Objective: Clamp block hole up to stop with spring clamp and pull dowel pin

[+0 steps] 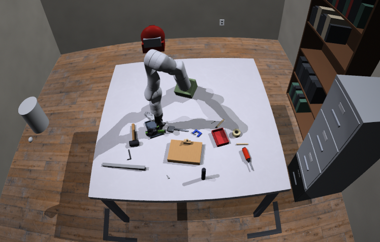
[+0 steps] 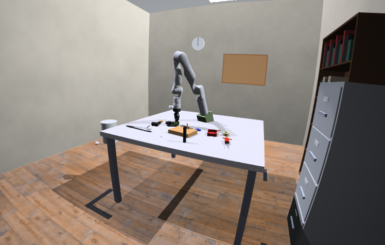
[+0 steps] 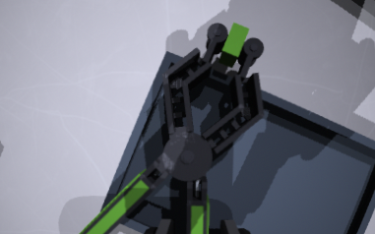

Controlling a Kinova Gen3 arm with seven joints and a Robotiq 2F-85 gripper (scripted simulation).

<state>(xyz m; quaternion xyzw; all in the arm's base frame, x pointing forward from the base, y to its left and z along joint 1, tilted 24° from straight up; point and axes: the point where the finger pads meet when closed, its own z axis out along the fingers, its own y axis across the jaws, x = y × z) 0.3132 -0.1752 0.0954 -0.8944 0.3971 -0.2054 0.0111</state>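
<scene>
The spring clamp (image 1: 161,131) (image 3: 188,156), dark with green handles and a green pad at its jaws, lies across the blue-grey tray (image 3: 280,104). My gripper (image 3: 197,227) (image 2: 176,123) is open and points down over the clamp. Its fingertips stand on either side of one green handle, with a gap on each side. The bench board (image 1: 184,154) (image 2: 181,132) lies mid-table. The small pale block (image 1: 187,142) is at its back edge with the pin rising from it. Block, stop and anything loose between them are too small to tell apart.
A hammer (image 1: 133,142) lies left of the tray. A grey flat tool (image 1: 170,129) and a blue C-shaped part (image 1: 197,131) lie right of the clamp. A red bin (image 1: 220,137), tape roll (image 1: 236,132) and red-handled tool (image 1: 246,154) are further right. A black cylinder (image 1: 203,174) stands in front.
</scene>
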